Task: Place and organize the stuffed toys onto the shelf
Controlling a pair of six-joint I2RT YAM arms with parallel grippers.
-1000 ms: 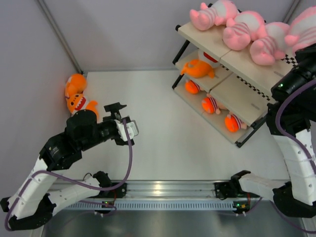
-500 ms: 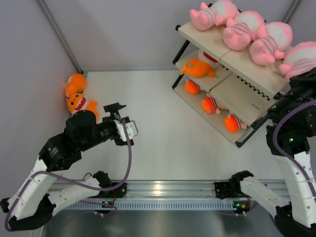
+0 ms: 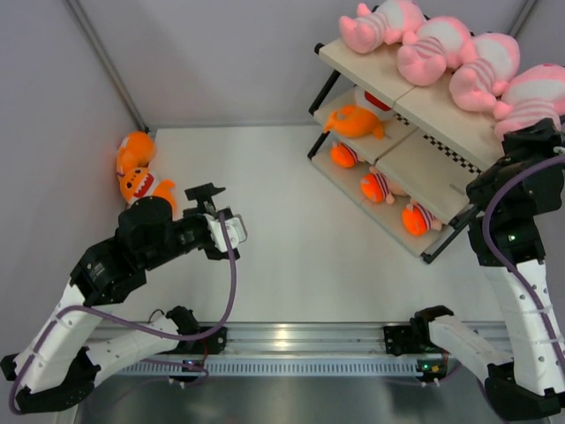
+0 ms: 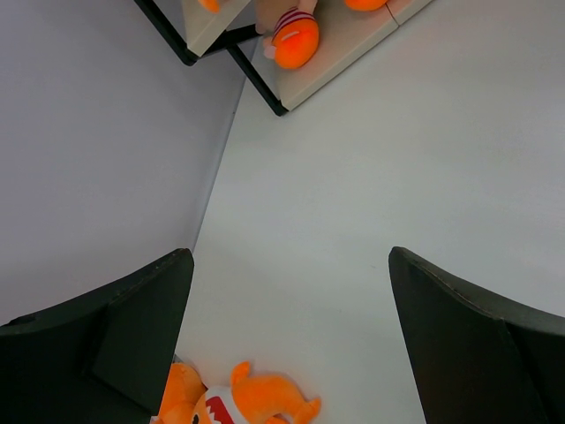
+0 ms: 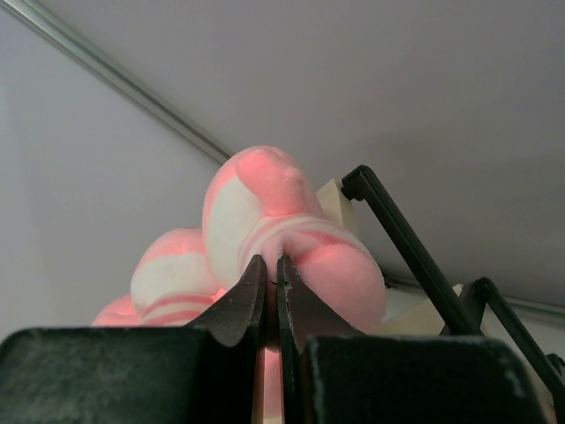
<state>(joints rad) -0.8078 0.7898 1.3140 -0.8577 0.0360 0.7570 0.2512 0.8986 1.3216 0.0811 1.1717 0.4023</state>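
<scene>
The shelf [image 3: 415,99] stands at the far right. Three pink striped stuffed toys [image 3: 433,51] lie in a row on its top board. A fourth pink toy [image 3: 534,95] sits at the row's right end, and my right gripper [image 3: 530,132] is shut on it. In the right wrist view the jaws [image 5: 272,261] pinch a fold of its pink plush [image 5: 291,221]. An orange toy [image 3: 353,122] lies on the middle tier. Two more orange toys [image 3: 141,172] lie by the left wall. My left gripper [image 3: 221,219] hangs open beside them, holding nothing; an orange toy [image 4: 256,402] shows below its fingers.
Orange plush pieces with striped bands [image 3: 375,185] rest on the shelf's bottom tier [image 4: 353,53]. Grey walls close in the left and back sides. The arms' mounting rail [image 3: 291,349] runs along the near edge.
My right arm has swung inward and brought the fourth pink toy down from the upper right to the right end of the top board. The left arm has not moved.
</scene>
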